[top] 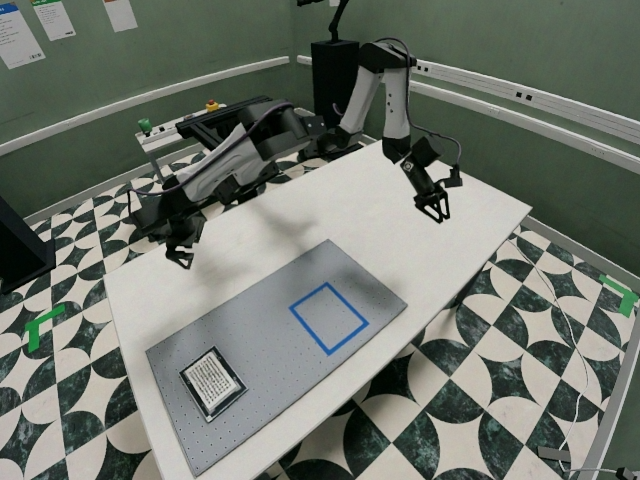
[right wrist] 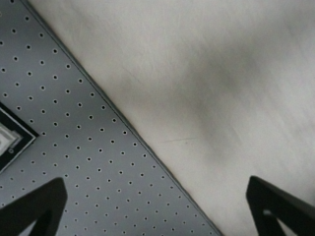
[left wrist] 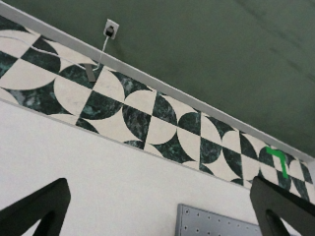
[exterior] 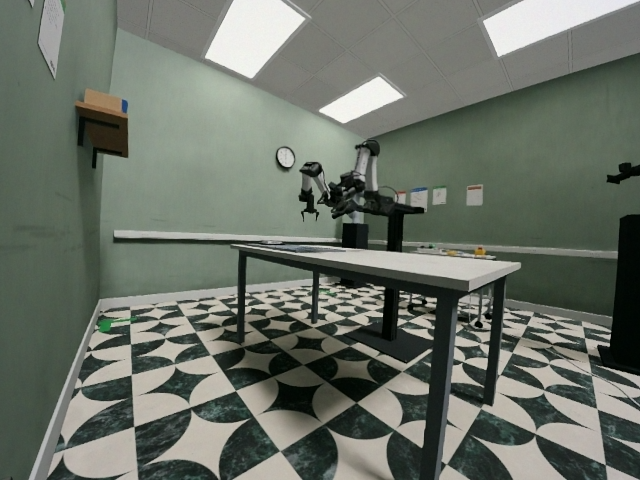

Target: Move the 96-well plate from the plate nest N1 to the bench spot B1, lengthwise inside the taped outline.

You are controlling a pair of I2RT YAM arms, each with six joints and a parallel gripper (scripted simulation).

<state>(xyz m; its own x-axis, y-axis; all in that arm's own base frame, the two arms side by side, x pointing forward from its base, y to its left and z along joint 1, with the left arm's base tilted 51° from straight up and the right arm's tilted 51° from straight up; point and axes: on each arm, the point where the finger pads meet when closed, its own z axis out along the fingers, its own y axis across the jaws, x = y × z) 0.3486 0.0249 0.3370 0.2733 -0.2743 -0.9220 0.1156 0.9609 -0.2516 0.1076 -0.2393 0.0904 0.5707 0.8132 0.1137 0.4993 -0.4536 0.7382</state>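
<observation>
The white 96-well plate sits in the black-framed plate nest at one end of the grey board. The blue taped outline lies on the board's other half, with nothing inside. My left gripper is open and empty, high above the table beyond the outline end of the board. My right gripper is open and empty, above the table behind the nest. The right wrist view shows only a corner of the nest and plate; the left wrist view shows neither.
The grey perforated board lies flat on the white table. Both arms reach over the table from its back side. A small cart stands behind the table, off its back edge.
</observation>
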